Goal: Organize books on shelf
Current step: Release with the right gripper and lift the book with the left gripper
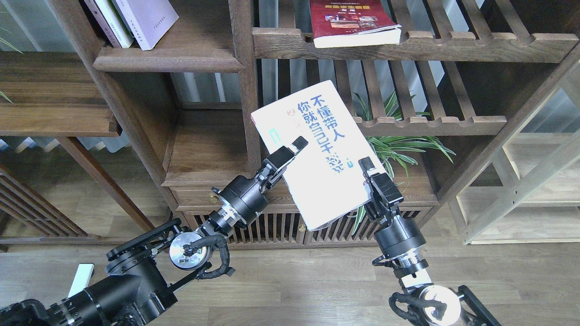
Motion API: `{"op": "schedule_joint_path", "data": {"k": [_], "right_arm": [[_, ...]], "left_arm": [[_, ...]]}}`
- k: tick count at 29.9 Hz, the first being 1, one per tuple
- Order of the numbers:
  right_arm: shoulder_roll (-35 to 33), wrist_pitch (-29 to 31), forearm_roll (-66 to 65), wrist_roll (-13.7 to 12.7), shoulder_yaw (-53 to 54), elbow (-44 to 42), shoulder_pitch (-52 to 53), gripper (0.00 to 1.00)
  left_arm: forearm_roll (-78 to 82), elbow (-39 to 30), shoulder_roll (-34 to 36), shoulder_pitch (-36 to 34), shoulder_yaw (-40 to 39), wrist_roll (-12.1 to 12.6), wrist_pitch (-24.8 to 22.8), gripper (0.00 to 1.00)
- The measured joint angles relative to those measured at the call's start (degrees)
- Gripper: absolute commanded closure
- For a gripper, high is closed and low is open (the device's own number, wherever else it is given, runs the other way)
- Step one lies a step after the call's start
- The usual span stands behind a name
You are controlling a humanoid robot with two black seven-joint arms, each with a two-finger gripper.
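White book [317, 149], blue title 你就自己干到…; left hand [290, 151] clamps it, right hand [369, 174] opens at edge.

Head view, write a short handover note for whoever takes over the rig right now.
Left gripper: shut on the white book, pinching its left edge.
Right gripper: at the book's lower right edge; a firm grip cannot be confirmed.
The white book is in the air, tilted, in front of the bookcase, on no shelf.
The lavender book and slim ones lean on the solid shelf, upper left.
The red book lies flat on the slatted shelf, upper right.
Left to do: shelve the white book, probably the red one too.
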Motion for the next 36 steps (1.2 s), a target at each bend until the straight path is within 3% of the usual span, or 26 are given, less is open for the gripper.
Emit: {"op": "schedule_joint_path", "data": {"k": [16,32,36], "right_arm": [[-0.13,0.0,0.01,0.08,1.49,-0.73,0.08,0.39],[-0.3,0.0,0.03,0.09,4.54,-4.47,1.32,0.34],[-0.3,0.0,0.09,0.09,5.1,-5.1,2.38,0.34]], "left_arm": [[4.44,-4.14,9.63,2.8,-1.03,-0.62,0.0,1.0],[10.31,-20.28,28.9,3.93,-5.13,-0.94,0.0,1.0],[12.25,-24.35,32.68,6.33,-6.92,-2.16,0.0,1.0]]}}
